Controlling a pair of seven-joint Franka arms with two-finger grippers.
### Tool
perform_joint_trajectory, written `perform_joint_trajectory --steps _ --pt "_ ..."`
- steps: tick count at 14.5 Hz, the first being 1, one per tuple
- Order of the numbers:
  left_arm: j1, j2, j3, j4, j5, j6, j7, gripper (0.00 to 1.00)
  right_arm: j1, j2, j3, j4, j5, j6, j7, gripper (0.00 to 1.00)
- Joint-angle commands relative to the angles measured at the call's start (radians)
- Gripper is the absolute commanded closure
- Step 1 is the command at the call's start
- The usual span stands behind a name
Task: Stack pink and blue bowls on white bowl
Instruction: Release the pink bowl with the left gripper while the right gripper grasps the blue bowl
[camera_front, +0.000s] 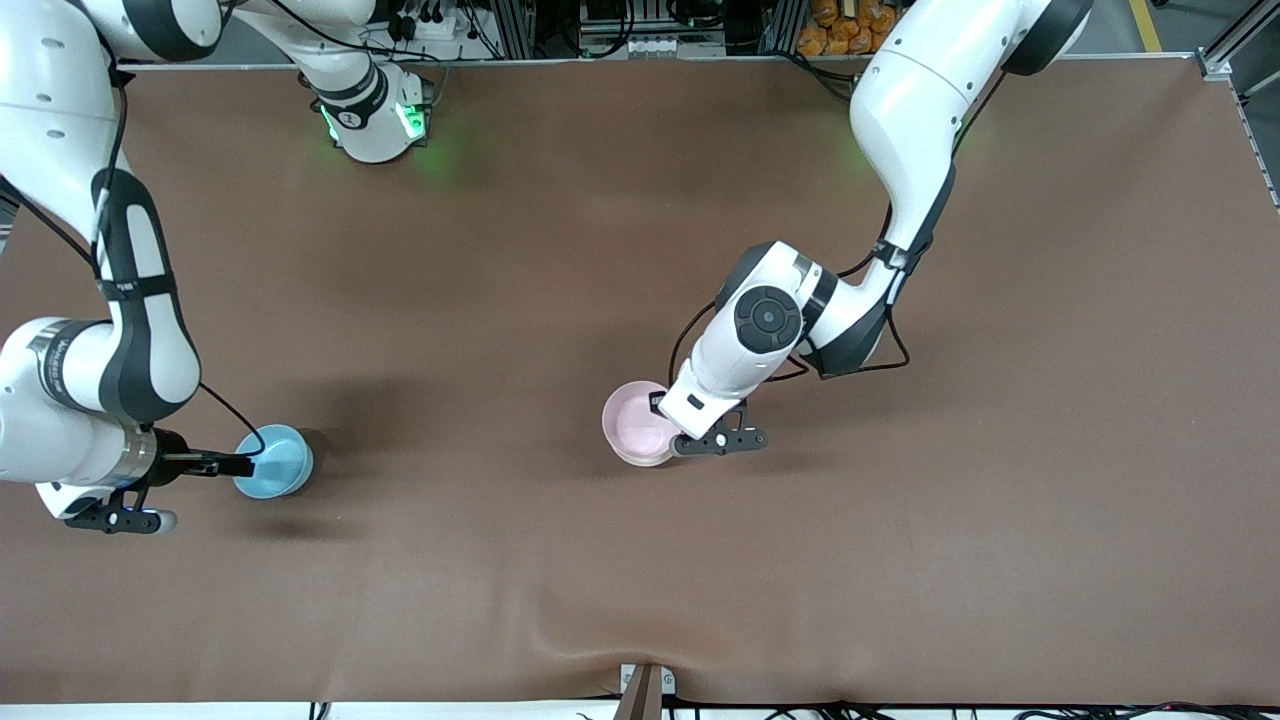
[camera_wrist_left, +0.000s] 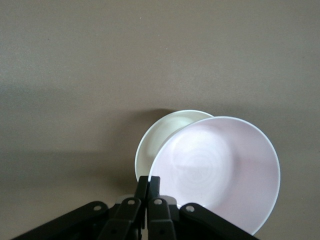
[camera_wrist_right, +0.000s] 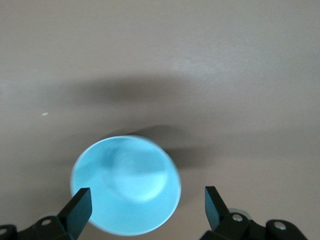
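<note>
- Brown table (camera_front: 640, 600), two arms reaching out over it.
- Left gripper (camera_front: 690, 440) down at the middle of the table, pressed together on the rim of the pink bowl (camera_front: 637, 423). From the left wrist view, fingers (camera_wrist_left: 148, 200) squeezed tight on that rim, pink bowl (camera_wrist_left: 220, 170) held tilted.
- White bowl (camera_wrist_left: 160, 140) peeking out from under the pink one in the left wrist view, partly covered. Barely a sliver of it in the front view, hidden by the pink bowl. Can't tell whether the two bowls touch.
- Right gripper (camera_front: 245, 465) low at the right arm's end of the table, spread wide. In the right wrist view, fingers (camera_wrist_right: 80, 207) well apart, with the blue bowl (camera_wrist_right: 126, 185) sitting between them at one side, not pinched.
- Blue bowl (camera_front: 274, 461) upright on the table, well apart from the pink and white pair, and about as near to the front camera as they are.
- In the front view both dark fingers of the right gripper show, one reaching over the blue bowl's rim.
- Green status light glowing on the right arm's base (camera_front: 375, 120) at the top edge of the table.
</note>
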Motion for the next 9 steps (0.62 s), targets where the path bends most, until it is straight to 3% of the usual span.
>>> perform_joint_trajectory --steps 1,5,6,8,9 --pt "-0.013 0.020 0.012 0.027 -0.004 0.006 -0.009 1.00 -0.052 0.049 0.017 0.009 -0.011 0.055 -0.061 0.00" --pt "-0.018 0.041 0.014 0.027 0.000 0.029 -0.005 1.00 -0.057 0.079 0.017 -0.007 -0.002 0.070 -0.061 0.00" --pt "-0.018 0.049 0.014 0.027 0.000 0.040 -0.005 1.00 -0.057 0.081 0.017 -0.008 -0.002 0.075 -0.061 0.08" --pt "-0.021 0.061 0.014 0.025 -0.002 0.058 -0.003 1.00 -0.054 0.083 0.017 -0.022 0.000 0.067 -0.061 0.71" --pt "-0.021 0.066 0.014 0.025 -0.002 0.069 0.000 1.00 -0.052 0.083 0.017 -0.031 0.000 0.062 -0.059 0.96"
